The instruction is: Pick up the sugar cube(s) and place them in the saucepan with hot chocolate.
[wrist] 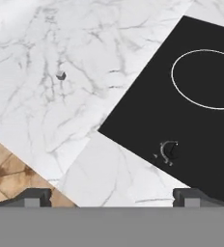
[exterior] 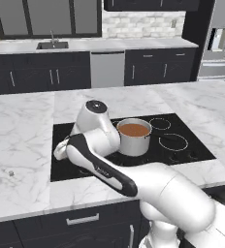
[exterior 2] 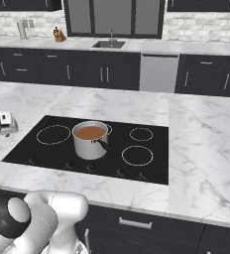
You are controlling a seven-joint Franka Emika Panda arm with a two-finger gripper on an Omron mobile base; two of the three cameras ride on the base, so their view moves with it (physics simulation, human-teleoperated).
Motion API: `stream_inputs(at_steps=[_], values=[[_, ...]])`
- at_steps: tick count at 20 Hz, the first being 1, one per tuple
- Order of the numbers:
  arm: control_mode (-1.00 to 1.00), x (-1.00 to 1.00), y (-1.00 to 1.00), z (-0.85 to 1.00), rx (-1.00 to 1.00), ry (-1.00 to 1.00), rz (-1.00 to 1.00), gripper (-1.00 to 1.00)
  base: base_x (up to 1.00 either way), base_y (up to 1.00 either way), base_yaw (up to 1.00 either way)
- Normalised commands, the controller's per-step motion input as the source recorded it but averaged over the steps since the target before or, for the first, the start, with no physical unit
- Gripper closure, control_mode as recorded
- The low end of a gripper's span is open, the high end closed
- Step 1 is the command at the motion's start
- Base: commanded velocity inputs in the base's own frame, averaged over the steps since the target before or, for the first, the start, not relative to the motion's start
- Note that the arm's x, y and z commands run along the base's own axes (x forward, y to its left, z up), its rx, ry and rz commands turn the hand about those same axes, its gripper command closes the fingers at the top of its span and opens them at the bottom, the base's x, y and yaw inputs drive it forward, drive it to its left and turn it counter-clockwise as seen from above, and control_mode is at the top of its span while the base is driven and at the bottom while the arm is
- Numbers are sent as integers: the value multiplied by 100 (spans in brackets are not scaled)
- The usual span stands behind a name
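the gripper point(wrist: 112, 195) is hanging with its jaws wide apart and nothing between them. a sugar cube point(wrist: 61, 75) is lying on the marble counter point(wrist: 32, 58), ahead and to the left. the saucepan point(exterior: 134, 137) is holding hot chocolate point(exterior: 134, 130) on the cooktop point(exterior: 182, 150), well apart.

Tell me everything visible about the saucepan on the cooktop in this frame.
The saucepan is a small, straight-sided cylinder of shiny silver steel with a thin rim and a short dark handle at its side. It stands upright on the black cooktop, near the middle between the ringed burners, filled almost to the rim with smooth reddish-brown hot chocolate. Nothing else touches it.
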Motion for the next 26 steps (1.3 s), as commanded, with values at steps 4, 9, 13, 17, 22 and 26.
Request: stream_inputs(at_steps=[4, 9, 13, 17, 22, 26], values=[[-100, 0, 100, -11, -6, 11, 1, -100, 0, 0, 0], [-100, -4, 95, -35, -5, 2, 0, -100, 0, 0, 0], [-100, -21, 68, -36, -4, 0, -1, -100, 0, 0, 0], [-100, -34, 51, -20, -2, -3, -7, -100, 0, 0, 0], [-100, -74, 10, -5, 0, -22, -19, -100, 0, 0, 0], [-100, -96, 0, -10, 4, -33, -26, -100, 0, 0, 0]])
